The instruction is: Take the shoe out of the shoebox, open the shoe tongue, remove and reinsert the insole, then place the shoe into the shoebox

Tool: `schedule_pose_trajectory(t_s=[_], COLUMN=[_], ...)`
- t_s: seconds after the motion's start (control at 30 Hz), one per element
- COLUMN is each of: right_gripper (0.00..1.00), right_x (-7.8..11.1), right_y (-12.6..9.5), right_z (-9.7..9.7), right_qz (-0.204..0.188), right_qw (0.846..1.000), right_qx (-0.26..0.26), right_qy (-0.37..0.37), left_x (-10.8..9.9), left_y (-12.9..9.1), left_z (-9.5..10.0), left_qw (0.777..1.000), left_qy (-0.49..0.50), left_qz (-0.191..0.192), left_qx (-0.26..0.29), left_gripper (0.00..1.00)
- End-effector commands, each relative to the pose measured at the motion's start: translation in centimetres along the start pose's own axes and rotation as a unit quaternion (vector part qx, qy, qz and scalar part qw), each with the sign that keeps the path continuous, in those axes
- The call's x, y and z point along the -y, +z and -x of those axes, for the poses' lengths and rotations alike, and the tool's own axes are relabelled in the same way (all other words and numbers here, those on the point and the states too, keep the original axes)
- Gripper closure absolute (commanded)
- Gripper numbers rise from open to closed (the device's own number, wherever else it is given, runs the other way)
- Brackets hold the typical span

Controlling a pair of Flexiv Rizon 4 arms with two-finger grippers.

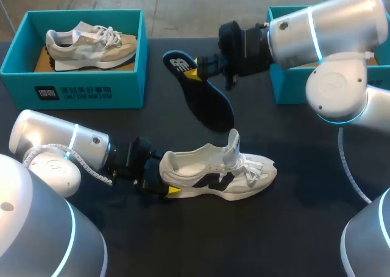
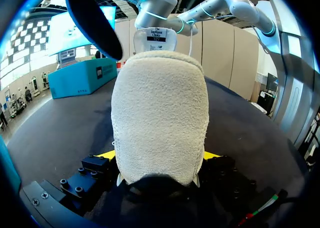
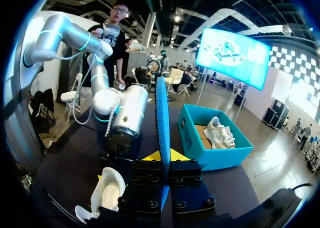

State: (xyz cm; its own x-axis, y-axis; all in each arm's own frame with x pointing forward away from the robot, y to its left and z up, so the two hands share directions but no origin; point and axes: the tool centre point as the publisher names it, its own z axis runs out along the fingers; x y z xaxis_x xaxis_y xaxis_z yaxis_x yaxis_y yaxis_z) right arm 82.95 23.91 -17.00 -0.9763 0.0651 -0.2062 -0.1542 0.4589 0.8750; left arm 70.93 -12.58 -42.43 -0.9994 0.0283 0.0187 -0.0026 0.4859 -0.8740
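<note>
A white shoe [image 1: 222,170] with a black side mark lies on its sole on the dark table, toe to the right and tongue pulled up. My left gripper [image 1: 166,189] holds its heel; in the left wrist view the fuzzy heel [image 2: 160,123] fills the gap between the two yellow tips, which press on it from both sides. A dark blue insole [image 1: 204,97] hangs tilted above the table behind the shoe. My right gripper [image 1: 196,73] is shut on it near its heel end. From the right wrist the insole [image 3: 162,112] stands edge-on between the closed fingers.
A teal shoebox [image 1: 73,88] at the back left holds a beige shoe [image 1: 91,44]; it also shows ahead of the right gripper as the shoebox [image 3: 197,148]. A second teal box [image 1: 286,85] stands at the back right, partly behind my right arm.
</note>
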Motion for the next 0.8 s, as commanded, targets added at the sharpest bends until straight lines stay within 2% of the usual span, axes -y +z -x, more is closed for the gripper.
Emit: schedule_pose_trajectory(t_s=[0.03,0.57,0.63,0.8], right_gripper=[1.0,1.0,1.0,1.0], right_x=[-0.1,-0.1,-0.1,-1.1], right_y=[0.1,0.1,-0.7,-2.2], right_z=[0.0,0.0,0.3,1.2], right_qz=[-0.002,-0.002,0.029,0.069], right_qw=[1.0,1.0,1.0,0.996], right_qx=[0.001,0.001,-0.007,-0.051], right_qy=[0.0,0.0,0.004,0.03], left_x=[-0.1,-0.1,-0.1,-0.1], left_y=[0.0,0.0,0.0,0.0], left_z=[0.0,0.0,0.0,0.0], left_qw=[1.0,1.0,1.0,1.0], left_qy=[0.0,0.0,0.0,0.0], left_qz=[0.002,0.002,0.002,0.002], left_qx=[0.0,0.0,0.0,0.0], left_gripper=[1.0,1.0,1.0,1.0])
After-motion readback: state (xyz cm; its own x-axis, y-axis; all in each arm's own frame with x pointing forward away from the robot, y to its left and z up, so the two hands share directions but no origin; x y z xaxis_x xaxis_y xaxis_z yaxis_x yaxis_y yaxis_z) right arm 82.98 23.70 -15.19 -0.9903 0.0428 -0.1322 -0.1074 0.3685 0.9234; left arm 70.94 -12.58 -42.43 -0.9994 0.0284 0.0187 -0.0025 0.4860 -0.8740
